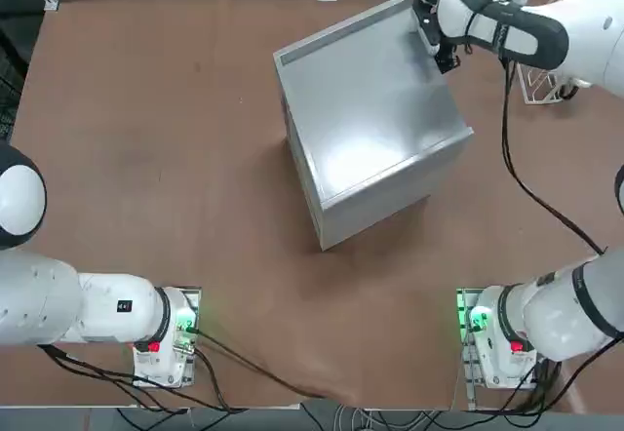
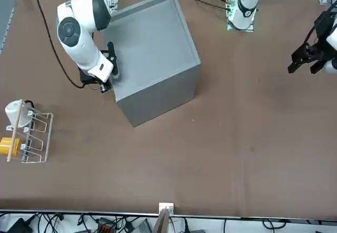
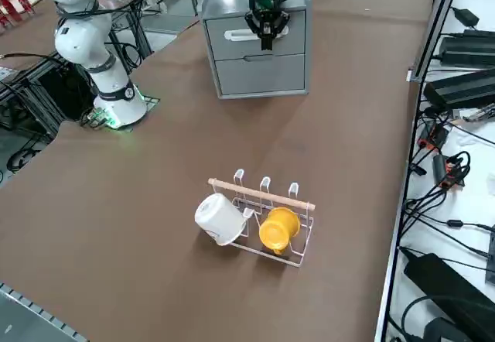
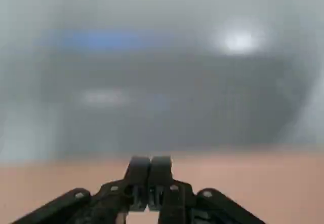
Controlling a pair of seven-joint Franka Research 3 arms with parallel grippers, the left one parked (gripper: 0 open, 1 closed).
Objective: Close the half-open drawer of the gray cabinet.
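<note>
At cabinet (image 3: 255, 32) front, right claw (image 3: 267, 29) w/ fingers pinched together, empty, tips against upper drawer (image 3: 255, 26) face, prob. as a blunt pusher; drawer looks nrly flush.

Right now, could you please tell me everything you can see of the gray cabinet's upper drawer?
The drawer is the upper of two flat gray fronts on the gray cabinet, each bearing a slim horizontal handle. Its panel looks smooth and slightly glossy. It sits nearly flush with the lower front, so it appears closed or almost so. The right tool, fingers shut, hangs against its front near the handle.
</note>
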